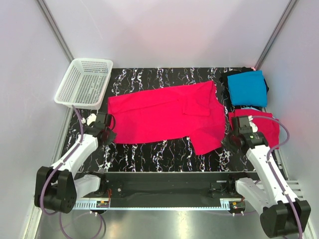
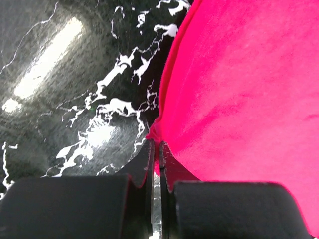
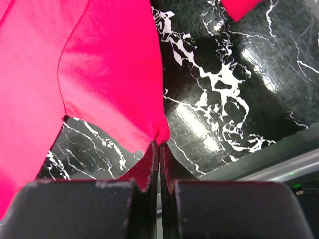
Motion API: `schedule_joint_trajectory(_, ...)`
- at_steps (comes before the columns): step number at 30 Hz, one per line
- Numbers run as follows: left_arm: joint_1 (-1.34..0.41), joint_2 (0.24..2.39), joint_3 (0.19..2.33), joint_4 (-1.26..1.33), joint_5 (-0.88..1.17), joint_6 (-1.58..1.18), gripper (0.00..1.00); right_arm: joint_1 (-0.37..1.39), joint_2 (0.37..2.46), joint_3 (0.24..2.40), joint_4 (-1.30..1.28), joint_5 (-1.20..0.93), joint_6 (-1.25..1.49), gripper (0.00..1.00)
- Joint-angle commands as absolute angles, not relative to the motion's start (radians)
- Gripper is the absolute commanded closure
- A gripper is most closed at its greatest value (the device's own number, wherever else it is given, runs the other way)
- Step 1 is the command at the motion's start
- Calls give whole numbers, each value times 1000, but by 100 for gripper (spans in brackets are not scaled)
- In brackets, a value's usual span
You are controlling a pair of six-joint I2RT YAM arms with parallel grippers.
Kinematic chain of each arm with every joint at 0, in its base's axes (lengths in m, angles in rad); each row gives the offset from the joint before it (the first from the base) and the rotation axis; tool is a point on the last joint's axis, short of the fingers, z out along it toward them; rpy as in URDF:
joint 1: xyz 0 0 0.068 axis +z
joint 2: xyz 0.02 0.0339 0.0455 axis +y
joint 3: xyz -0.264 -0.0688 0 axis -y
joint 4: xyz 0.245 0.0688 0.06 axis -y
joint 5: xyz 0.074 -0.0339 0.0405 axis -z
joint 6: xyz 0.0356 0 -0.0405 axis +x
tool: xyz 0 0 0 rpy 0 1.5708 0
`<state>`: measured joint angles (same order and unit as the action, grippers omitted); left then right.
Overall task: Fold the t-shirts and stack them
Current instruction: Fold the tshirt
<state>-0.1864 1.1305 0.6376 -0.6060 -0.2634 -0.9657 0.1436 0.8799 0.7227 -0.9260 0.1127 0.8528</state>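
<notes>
Spread pinkish-red t-shirt (image 1: pixel 164 117) is lying mid-table, with bare table (image 1: pixel 164 149) showing along its near and far edges. Left gripper (image 2: pixel 155 152) is pinching its left hem, right gripper (image 3: pixel 158 149) is pinching its near right corner; both sets of jaws are pressing together on cloth.

Bright, even overhead light fills the white-walled enclosure in the top view, leaving only soft shadows under the arms (image 1: pixel 79 149). In both wrist views the glossy black marble tabletop (image 2: pixel 30 139) throws back broad white glare, the pinkish-red t-shirt (image 2: pixel 239 89) glows oversaturated, and the dark fingers (image 2: pixel 144 169) at the bottom edge sit close and blurred.
</notes>
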Motion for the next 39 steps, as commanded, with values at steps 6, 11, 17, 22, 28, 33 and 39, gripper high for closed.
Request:
schedule_joint_trajectory(6,-216,1049,609,-673,-259,-1002,100,149,798,804,-1048,181,888,100)
schedule_joint_trajectory(11,-238,1037,623,-709,-264,-1009,100,149,770,816,-1072,167,913,100)
schedule_joint_trajectory(17,-255,977,612,-756,-271,-1029,100,149,715,822,-1112,150,937,100)
schedule_joint_trajectory(22,-258,971,636,-762,-284,-1029,100,150,745,821,-1071,144,919,100)
schedule_joint_trajectory(28,-256,1110,765,-762,-318,-1017,100,149,922,896,-953,150,862,100)
schedule_joint_trajectory(33,-256,1219,926,-759,-334,-1011,100,150,1087,1087,-902,169,773,100)
schedule_joint_trajectory(39,-247,1356,1072,-756,-341,-1005,100,149,1314,1256,-818,153,672,100)
